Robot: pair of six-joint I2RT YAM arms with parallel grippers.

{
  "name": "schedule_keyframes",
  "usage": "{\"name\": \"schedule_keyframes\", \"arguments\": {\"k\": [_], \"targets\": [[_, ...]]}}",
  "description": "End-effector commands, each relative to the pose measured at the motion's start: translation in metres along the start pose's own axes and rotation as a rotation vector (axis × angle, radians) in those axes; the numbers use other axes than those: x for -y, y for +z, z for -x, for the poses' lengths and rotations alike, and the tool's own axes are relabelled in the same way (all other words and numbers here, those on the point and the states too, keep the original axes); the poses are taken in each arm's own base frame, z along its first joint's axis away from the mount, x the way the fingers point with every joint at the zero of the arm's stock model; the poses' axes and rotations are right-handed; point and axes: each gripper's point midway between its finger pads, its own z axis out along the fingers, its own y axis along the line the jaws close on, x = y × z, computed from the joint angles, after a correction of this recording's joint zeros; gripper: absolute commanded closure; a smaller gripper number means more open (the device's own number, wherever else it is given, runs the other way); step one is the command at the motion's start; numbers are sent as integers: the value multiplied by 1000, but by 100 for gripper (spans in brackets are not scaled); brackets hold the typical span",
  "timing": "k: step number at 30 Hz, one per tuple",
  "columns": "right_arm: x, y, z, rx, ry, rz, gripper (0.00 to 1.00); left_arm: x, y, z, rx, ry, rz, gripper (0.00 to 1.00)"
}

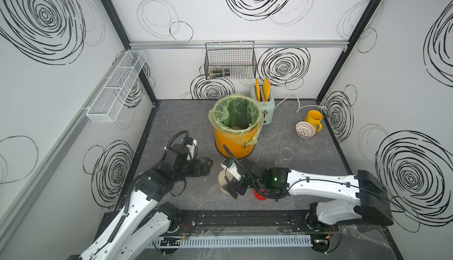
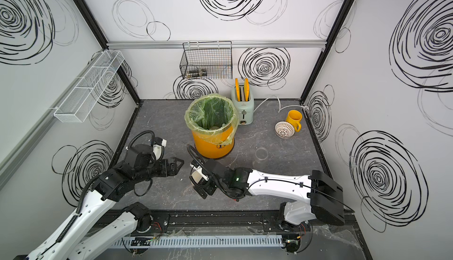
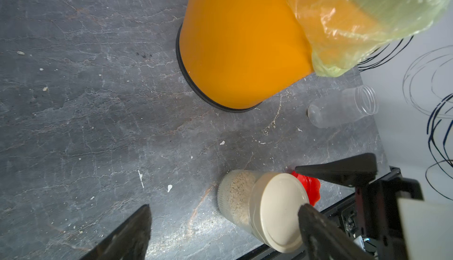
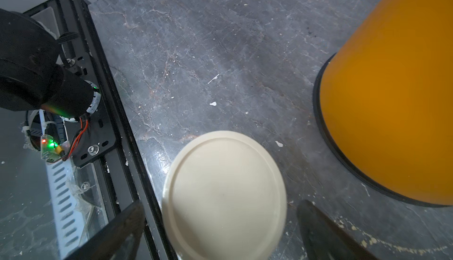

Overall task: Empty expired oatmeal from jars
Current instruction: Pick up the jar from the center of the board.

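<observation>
The cream-lidded jar (image 3: 279, 209), full of oatmeal (image 3: 236, 192), stands at six o'clock from the orange bucket (image 1: 235, 143), near the counter's (image 1: 183, 123) front edge. The right pincer (image 4: 221, 203) hangs spread over its lid, and the left pincer (image 1: 207, 166) is spread too. An off-centre pinch could topple it over the edge.

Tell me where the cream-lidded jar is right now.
In a top view, the cream-lidded jar stands near the front edge of the table, before the orange bucket, under the open right gripper, with the red lid just to the robot's right.
</observation>
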Motion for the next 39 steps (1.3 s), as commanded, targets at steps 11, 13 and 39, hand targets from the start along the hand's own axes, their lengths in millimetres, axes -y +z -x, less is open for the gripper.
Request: {"name": "schedule_keyframes", "arguments": {"k": [11, 13, 39], "targets": [[6, 41, -19, -224, -36, -105, 2, 3, 3, -2, -14, 19, -30, 4], [8, 46, -20, -227, -36, -117, 2, 3, 3, -2, -14, 20, -31, 4], [74, -81, 41, 152, 278, -24, 44, 77, -12, 25, 274, 364, -214, 4]]}}
